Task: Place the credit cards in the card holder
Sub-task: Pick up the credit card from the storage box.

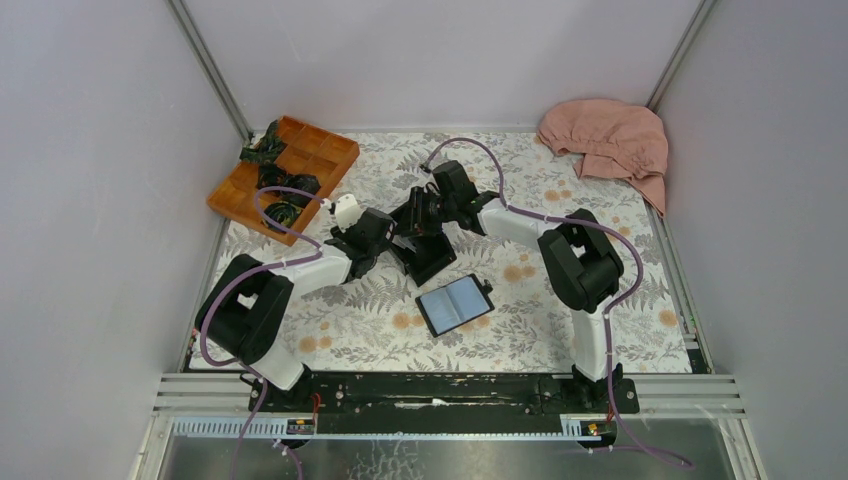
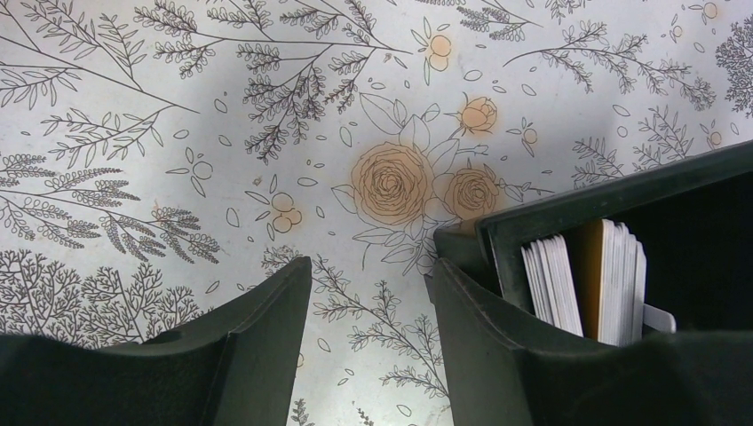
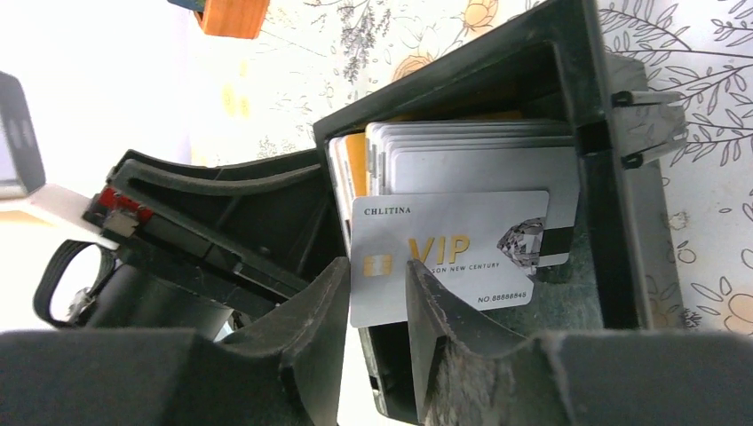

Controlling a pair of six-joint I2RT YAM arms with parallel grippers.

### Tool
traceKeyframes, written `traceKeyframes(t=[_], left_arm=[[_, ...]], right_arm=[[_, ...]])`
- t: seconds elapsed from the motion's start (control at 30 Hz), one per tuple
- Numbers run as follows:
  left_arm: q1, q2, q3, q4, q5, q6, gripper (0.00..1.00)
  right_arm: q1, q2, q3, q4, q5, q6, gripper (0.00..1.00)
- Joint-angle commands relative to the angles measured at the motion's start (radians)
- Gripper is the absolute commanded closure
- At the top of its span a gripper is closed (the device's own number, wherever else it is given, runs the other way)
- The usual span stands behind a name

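While right gripper (image 3: 377,266) is just short of white plastic VIP card (image 3: 462,231), hold is still to come: card may slip or drag neighbours (image 3: 479,142) from rigid black box (image 3: 613,222).

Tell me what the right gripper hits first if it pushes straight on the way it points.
Most likely the white VIP card, leaning just past the open fingertips of the right gripper, in front of the other credit cards standing in the black box. Depth is unclear; a finger may already touch it.

Pose: left arm (image 1: 310,268) and right arm (image 1: 512,223) bend inward, wrists nearly meeting; left jaws parted, right jaws narrower.
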Motion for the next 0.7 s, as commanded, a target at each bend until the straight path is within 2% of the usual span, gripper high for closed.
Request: traceKeyframes(t=[0.0,0.33,0.67], left_arm=[[0.004,0.008,0.038,0.065,0.002,0.007,0.40],[0.004,0.009,0.038,0.068,0.006,0.005,0.40],[0.004,0.004,0.033,0.079,0.015,0.003,0.40]], right_arm=[[0.019,-0.075,0.015,-0.002,-0.015,0.002,0.65],[0.026,-0.064,0.043,-0.081,0.035,-0.060,0.75],[0.056,-0.081,0.091,-0.214,0.195,-0.167,0.80]])
